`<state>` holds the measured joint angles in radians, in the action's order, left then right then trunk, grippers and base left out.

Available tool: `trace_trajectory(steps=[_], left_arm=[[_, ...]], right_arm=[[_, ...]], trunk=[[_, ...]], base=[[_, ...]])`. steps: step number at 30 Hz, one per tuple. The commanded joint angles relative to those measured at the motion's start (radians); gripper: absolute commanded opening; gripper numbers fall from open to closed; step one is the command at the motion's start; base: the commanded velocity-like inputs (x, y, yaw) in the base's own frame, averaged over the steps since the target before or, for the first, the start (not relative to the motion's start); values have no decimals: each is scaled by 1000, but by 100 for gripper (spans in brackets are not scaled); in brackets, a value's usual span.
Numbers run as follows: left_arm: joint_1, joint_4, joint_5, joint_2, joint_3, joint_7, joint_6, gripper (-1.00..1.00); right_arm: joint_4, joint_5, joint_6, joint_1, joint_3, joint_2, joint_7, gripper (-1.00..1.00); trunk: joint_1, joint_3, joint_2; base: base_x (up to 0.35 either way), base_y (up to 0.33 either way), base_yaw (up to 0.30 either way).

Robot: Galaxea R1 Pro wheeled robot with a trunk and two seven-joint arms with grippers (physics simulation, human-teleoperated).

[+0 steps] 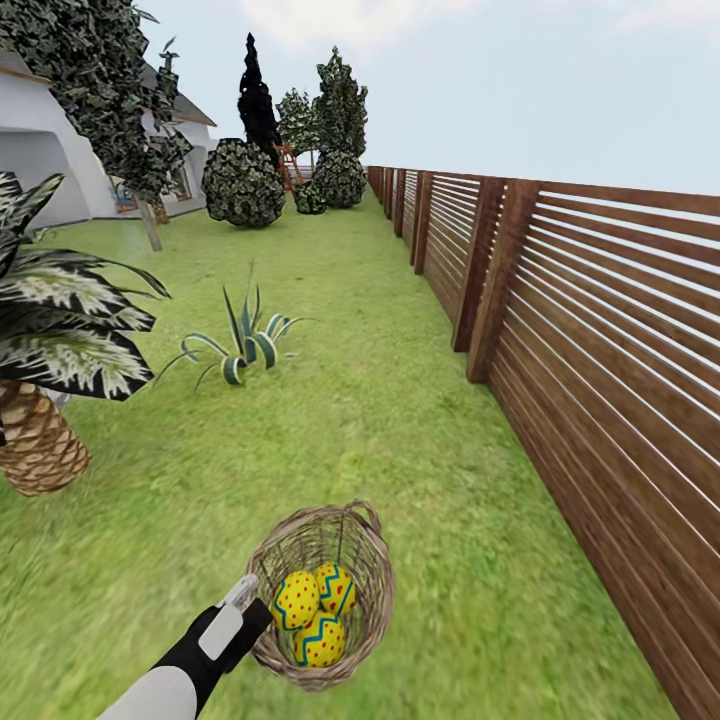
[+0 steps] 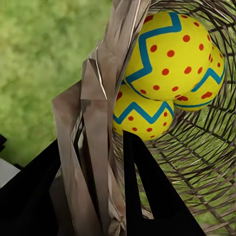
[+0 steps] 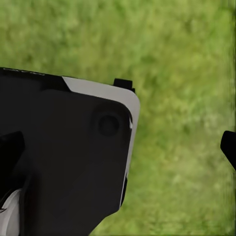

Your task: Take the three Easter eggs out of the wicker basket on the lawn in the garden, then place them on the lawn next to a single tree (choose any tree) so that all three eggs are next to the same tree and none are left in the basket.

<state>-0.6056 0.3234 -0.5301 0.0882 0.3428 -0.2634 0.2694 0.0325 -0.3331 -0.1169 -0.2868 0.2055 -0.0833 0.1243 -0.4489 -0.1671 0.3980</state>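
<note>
Landmark for this report: the wicker basket [image 1: 322, 598], low in the head view over the lawn [image 1: 380, 400].

Far to the basket's left stands a scaly-trunked palm [image 1: 35, 440] with broad striped leaves. Beyond it, further up the garden, are a white house [image 1: 40, 150] and a leafy tree [image 1: 110, 90]. A spiky striped plant [image 1: 245, 345] sits on the grass well behind the basket, slightly left of it.

The left gripper [image 1: 243, 592] meets the basket at its left rim. In the left wrist view its two dark fingers [image 2: 142, 191] straddle the woven wall [image 2: 96, 147], one outside and one inside, closed onto the rim.

Inside the basket lie the three Easter eggs [image 1: 318, 612], yellow with red dots and blue zigzag bands, touching one another; the left wrist view shows them bunched against the weave [image 2: 167, 64].

To the basket's right a brown slatted fence [image 1: 600, 330] runs away into the distance.

The right wrist view shows grass [image 3: 182, 59] and a dark housing [image 3: 64, 152]; whether the right gripper is open or closed cannot be told.
</note>
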Motion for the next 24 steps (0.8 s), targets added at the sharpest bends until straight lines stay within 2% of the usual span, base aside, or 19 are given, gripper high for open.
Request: trace_trajectory(steps=[1, 19, 24], left_arm=[[0, 3, -13, 1, 0, -7, 4, -100], [0, 3, -13, 1, -1, -7, 4, -100], [0, 3, -13, 1, -1, -7, 4, -100]], right_arm=[[2, -8, -7, -2, 8, -2, 2, 100], [7, 2, -7, -2, 9, -8, 0, 100], [6, 0, -7, -2, 9, -9, 0, 100]], trunk=[[-1, -2, 2], [-1, -2, 2], [-1, -2, 2]], base=[[328, -106, 0], [328, -106, 1], [328, -107, 182]])
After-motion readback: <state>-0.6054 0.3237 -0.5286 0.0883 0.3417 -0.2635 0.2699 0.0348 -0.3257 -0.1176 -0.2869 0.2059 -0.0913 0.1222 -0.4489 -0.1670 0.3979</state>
